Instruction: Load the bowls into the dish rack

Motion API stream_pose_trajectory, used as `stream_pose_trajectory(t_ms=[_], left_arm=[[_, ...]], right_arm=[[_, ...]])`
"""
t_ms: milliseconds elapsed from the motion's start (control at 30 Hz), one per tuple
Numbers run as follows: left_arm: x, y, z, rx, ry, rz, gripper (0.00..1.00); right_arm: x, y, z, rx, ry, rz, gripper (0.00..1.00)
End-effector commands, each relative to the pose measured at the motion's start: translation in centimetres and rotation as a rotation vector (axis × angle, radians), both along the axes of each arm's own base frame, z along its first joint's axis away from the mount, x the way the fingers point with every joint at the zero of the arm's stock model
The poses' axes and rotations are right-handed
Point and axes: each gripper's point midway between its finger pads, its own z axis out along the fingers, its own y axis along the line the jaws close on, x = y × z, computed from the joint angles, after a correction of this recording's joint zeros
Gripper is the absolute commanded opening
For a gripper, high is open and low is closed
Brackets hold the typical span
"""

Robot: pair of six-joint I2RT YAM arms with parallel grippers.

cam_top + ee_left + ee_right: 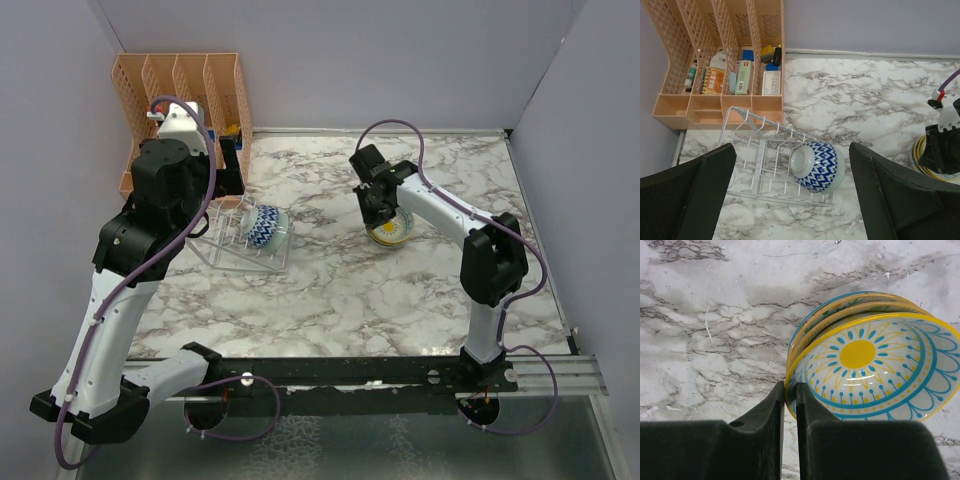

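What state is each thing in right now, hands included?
Left hand, open, above the dish rack.
Right hand, shut on the rim of the top sun-pattern bowl.
top sun-pattern bowl, pinched at the rim, tilted over the bowls beneath.
Blue-and-white bowl, on its side in the dish rack.
dish rack, holds one bowl.
Orange file organiser, upright, small items in its slots.

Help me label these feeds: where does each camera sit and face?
Top external: above and behind the bases, facing down over the white marble table; the left arm and right arm show.
Left wrist: above the clear pronged dish rack holding a blue-patterned bowl, facing down; the open left gripper frames it.
Right wrist: close above stacked yellow sun-patterned bowls; the right gripper pinches the top bowl's rim.
Shared: top and left wrist show rack and blue bowl.
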Motion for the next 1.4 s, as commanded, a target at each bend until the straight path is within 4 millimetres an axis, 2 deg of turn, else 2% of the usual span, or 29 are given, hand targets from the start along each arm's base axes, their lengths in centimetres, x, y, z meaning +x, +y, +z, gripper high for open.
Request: stream_pose_trajectory(t_ms=[0,267,533,767,1000,1200,1367], left_arm=[[-0.7,0.3,0.9,-0.010,-0.033,0.005,0.99],[-0.7,0.3,1.0,-0.015,-0.039,0.002,0.99],[-0.8,0.3,0.7,-0.015,-0.033,0.003,0.99],[-0.9,0.3,1.0,-0.025,-0.040,0.003,0.99],[-0.9,0.3,1.6,-0.030,-0.049,0.004,0.99],[-1.0,0.6,2.6,-0.027,-0.070,0.012,0.99],[-1.1,0.8,3.5,-0.032,-0.085,0.016,0.99]], right_arm=[[0.8,-0.9,1.4,-0.024,-0.063,-0.037,0.01],[2.0,0.3,7.0,0.063,-0.163,-0.029,0.01],[1.7,1.4,9.6,0.145,-0.179,-0.012,0.01],[2.0,2.2,13.6,0.252,-0.284,0.001,0.01],[1.3,4.6,16.9,0.523,-0.295,0.016,0.01],[-0.4,9.2,21.7,0.889,-0.269,0.079,0.01],[-1.5,11.8,24.6,1.174,-0.254,0.112,0.01]])
